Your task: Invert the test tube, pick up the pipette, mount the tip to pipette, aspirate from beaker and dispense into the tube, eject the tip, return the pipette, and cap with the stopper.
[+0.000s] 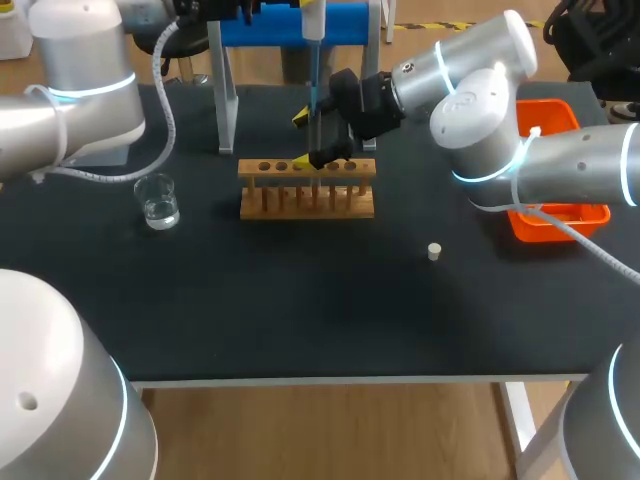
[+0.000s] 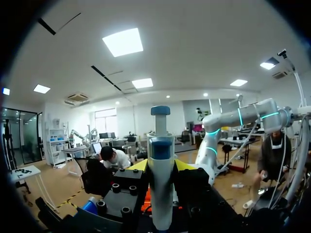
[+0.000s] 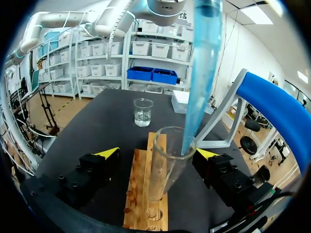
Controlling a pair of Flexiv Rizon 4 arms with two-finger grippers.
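Observation:
A clear test tube (image 3: 167,160) stands upright in the wooden rack (image 3: 141,194), mouth up. My right gripper (image 3: 156,154) is open, its yellow tips on either side of the tube and apart from it. The pipette's blue tip (image 3: 199,73) slants down into the tube's mouth. My left gripper (image 2: 161,165) is shut on the white pipette (image 2: 161,194), whose blue plunger points away from the fingers. In the head view the pipette (image 1: 313,25) hangs over the rack (image 1: 307,202) with my right gripper (image 1: 312,140) at its lower end. The beaker (image 1: 158,201) holds clear liquid; the white stopper (image 1: 434,251) lies right of the rack.
A blue and white stand (image 1: 290,25) rises behind the rack. An orange bin (image 1: 560,218) sits at the table's right edge, partly under my right arm. The beaker (image 3: 143,111) stands beyond the rack's far end in the right wrist view.

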